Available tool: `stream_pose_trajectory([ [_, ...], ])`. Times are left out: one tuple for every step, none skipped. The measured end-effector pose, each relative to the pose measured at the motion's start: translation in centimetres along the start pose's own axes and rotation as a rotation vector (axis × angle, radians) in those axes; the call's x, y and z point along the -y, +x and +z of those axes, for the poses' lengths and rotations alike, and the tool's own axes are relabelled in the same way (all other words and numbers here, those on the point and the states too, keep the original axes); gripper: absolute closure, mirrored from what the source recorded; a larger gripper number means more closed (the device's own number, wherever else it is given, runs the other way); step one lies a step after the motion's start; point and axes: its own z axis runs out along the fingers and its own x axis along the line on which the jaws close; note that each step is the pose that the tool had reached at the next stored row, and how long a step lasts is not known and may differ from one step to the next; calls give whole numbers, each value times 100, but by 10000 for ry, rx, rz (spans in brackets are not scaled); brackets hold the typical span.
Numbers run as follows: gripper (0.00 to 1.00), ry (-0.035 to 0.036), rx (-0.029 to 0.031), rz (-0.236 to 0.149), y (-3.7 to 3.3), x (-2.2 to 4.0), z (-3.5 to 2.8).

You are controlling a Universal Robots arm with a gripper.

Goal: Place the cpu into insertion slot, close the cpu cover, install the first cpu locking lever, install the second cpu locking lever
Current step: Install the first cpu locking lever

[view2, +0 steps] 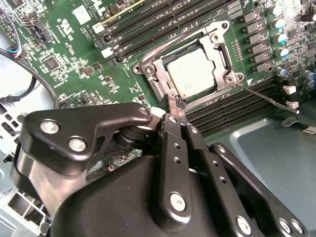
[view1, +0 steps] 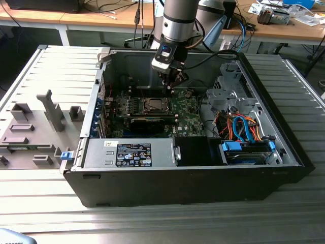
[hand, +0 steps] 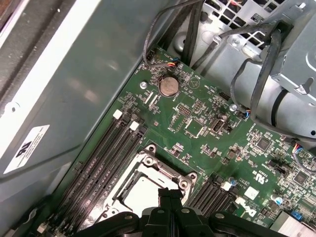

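Silver cpu (view2: pixel 191 73) lies under the closed cpu cover (view2: pixel 220 49), just beyond the hand (view2: pixel 175 104), whose fingers are together, probably for pushing.

Open black computer case (view1: pixel 177 185) on ribbed grey table (view1: pixel 152 223) — coin battery (hand: pixel 168 86) on green motherboard (hand: pixel 165 129)

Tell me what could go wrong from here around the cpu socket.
1. The gripper, its fingers shut, is right at the edge of the cpu cover. A sideways slip might scrape the cpu or nearby parts on the motherboard.
2. A thin locking lever juts out loose over the memory slots. It could snag the gripper or spring away if pushed off-centre.
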Motion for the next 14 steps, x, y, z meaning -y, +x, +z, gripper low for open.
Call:
stream_pose_trajectory([
  [89,0,1,-15,0,0,0],
  [89,-1,2,-36,0,0,0],
  [89,-1,3,-53,0,0,0],
  [89,-1,4,-72,0,0,0],
  [89,-1,5,-90,0,0,0],
  [89,-1,6,-108,0,0,0],
  [89,-1,7,-126,0,0,0],
  [89,-1,9,-150,0,0,0],
  [89,-1,10,-168,0,0,0],
  [89,-2,11,-183,0,0,0],
  [89,-2,11,-203,0,0,0],
  [89,-2,12,-216,0,0,0],
  [89,-2,14,-244,0,0,0],
  [89,-2,15,-271,0,0,0],
])
